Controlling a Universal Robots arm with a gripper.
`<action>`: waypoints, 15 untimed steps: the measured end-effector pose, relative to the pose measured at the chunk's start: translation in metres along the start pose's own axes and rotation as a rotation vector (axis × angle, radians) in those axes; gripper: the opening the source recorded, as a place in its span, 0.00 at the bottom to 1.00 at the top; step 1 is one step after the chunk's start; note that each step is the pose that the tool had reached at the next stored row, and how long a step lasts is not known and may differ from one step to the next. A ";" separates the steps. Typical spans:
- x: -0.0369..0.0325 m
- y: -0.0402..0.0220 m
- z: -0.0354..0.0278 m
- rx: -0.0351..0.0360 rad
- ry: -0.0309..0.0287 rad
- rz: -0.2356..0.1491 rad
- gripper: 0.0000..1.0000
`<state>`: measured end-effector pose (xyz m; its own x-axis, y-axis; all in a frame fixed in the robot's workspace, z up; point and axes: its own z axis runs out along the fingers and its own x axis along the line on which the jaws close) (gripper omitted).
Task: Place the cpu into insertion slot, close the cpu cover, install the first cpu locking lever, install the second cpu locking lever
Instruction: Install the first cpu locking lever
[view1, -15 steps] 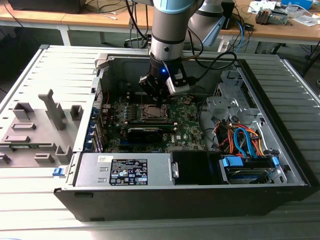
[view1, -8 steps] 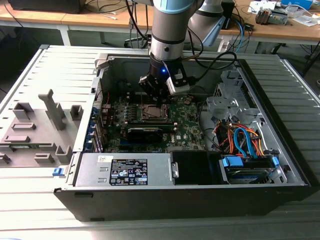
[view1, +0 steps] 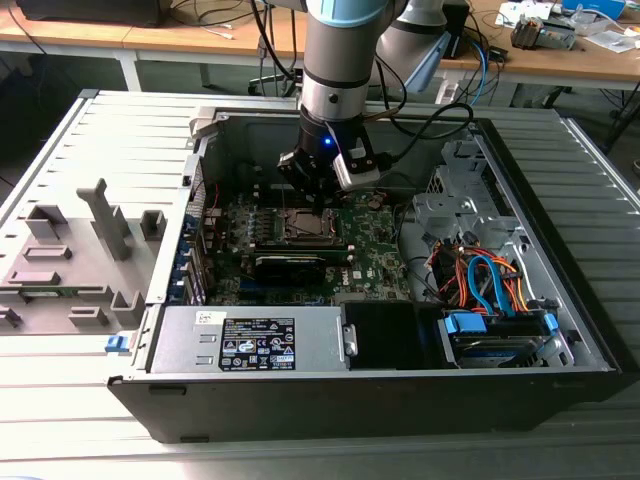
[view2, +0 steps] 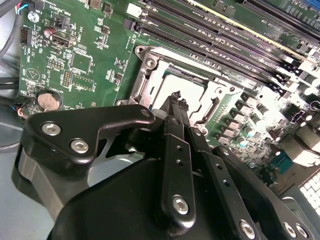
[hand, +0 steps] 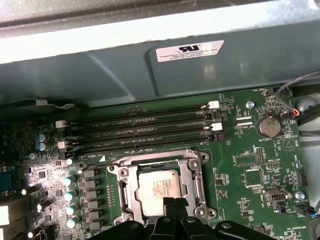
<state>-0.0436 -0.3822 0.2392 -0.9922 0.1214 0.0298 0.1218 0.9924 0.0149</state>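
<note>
While my fingers (view2: 176, 100) hang pressed together, holding nothing, just above the slot (hand: 158, 187), the cpu (hand: 159, 186) already lies flat inside it, its silver lid showing through the metal cover (hand: 192, 172) around it. I judge the chip light, stiff and fragile underneath. The cover and levers look like thin, springy steel, best pushed at their ends.

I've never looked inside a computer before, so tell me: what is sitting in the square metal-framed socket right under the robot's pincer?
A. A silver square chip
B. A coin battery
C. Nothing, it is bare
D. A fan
A. In the first wrist view a silver square chip lies inside the metal frame of the socket, just ahead of the pincer; the coin battery sits apart on the green board.
</note>
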 end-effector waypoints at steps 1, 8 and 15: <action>0.0000 0.0000 0.0000 0.0000 0.0001 -0.001 0.11; 0.0000 0.0000 0.0000 0.0001 0.0002 -0.007 0.11; 0.0000 -0.0001 -0.0001 -0.0075 0.0033 -0.105 0.11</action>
<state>-0.0436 -0.3822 0.2392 -0.9994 0.0170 0.0309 0.0178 0.9995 0.0256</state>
